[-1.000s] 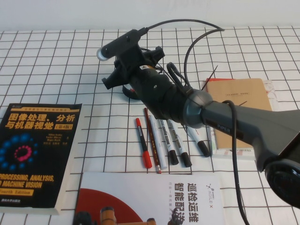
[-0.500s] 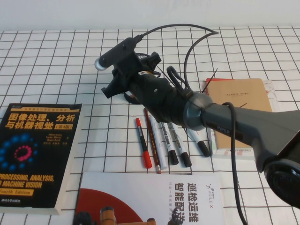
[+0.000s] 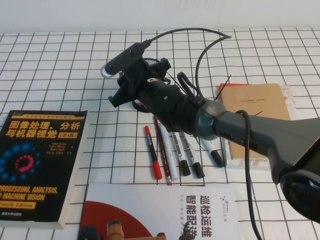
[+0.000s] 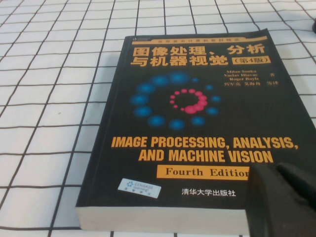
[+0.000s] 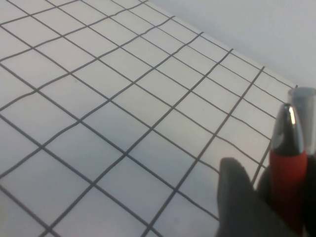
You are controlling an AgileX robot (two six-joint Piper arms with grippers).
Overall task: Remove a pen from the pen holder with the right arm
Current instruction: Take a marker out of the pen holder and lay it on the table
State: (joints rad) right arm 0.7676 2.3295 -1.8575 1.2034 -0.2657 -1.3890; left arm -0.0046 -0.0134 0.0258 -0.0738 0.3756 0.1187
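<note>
Though both grips are unclear, right hand (image 5: 269,200) sits beside red pen (image 5: 288,163), left hand (image 4: 284,202) overhangs book (image 4: 187,123)

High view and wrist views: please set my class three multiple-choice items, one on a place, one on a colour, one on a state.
1. Where does the brown notebook lie?
A robot's right
B robot's left
C far centre
2. What colour is the pen beside the right tool, over the table's middle?
A blue
B red
C green
3. The black book, near the left tool, is:
A open
B standing
C closed, flat
Key: 1 A, it lies right of the pen row; 2 B, the right wrist view shows its red barrel; 3 C, its front cover faces up.
</note>
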